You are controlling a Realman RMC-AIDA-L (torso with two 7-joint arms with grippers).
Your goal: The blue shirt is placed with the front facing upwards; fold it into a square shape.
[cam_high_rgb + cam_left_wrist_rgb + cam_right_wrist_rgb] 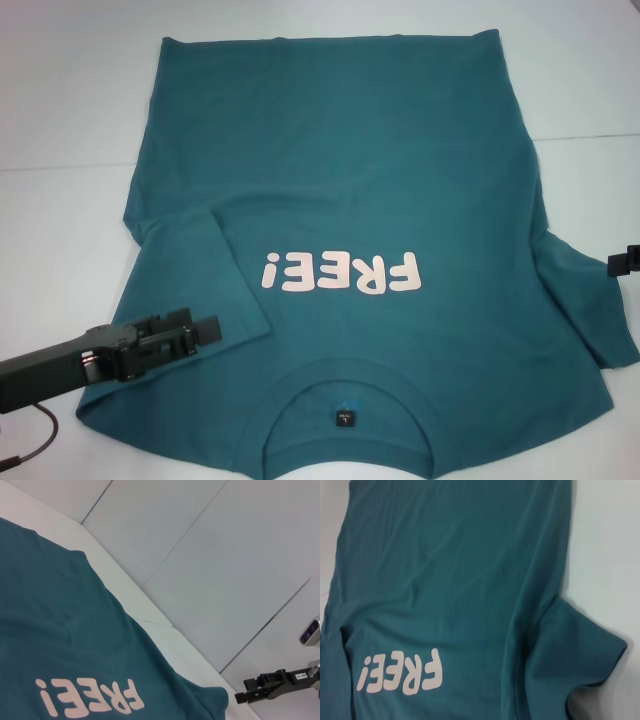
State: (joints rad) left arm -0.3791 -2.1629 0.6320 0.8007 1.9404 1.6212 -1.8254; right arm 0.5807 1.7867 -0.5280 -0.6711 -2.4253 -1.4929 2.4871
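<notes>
The blue shirt (pixel 330 180) lies flat on the white table, front up, with pink "FREE!" lettering (pixel 340 272) and its collar and neck label (pixel 343 417) at the near edge. Its left sleeve (pixel 215 265) is folded inward onto the body. The right sleeve (pixel 590 300) spreads out to the side, rumpled. My left gripper (pixel 208 328) hovers over the near left shoulder and the folded sleeve. My right gripper (pixel 622 263) sits at the right edge beside the right sleeve; in the left wrist view the right gripper (pixel 241 690) is open and holds nothing. The shirt (pixel 455 580) fills the right wrist view.
The white table (pixel 60 120) shows bare on the left, right and far sides of the shirt. A black cable (pixel 35 440) hangs from my left arm at the near left corner.
</notes>
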